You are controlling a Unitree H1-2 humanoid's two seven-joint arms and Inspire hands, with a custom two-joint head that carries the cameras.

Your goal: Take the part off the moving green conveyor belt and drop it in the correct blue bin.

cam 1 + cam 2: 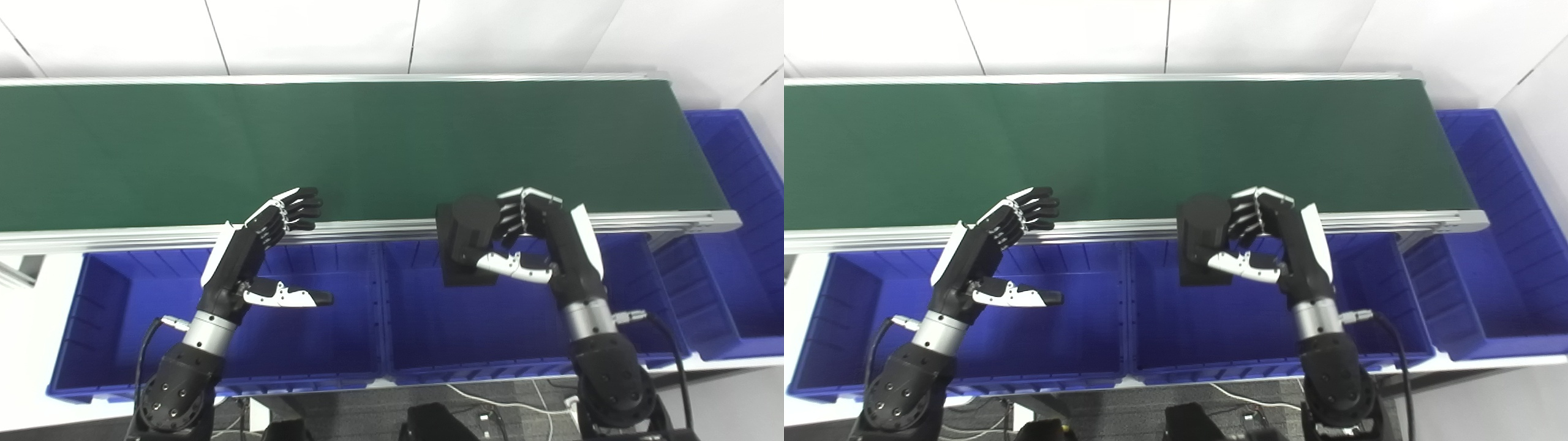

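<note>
The right hand (539,239) is shown clasped around a black part (468,242), fingers curled over its top and the thumb pressed across its front. The part is held above the middle blue bin (490,343), just in front of the aluminium rail (367,228) of the conveyor. The left hand (263,245) is shown empty with fingers spread and the thumb extended, raised over the left blue bin (110,331). Behind both hands the green conveyor belt (367,147) is seen bare. A third blue bin (741,184) is placed at the belt's right end.
</note>
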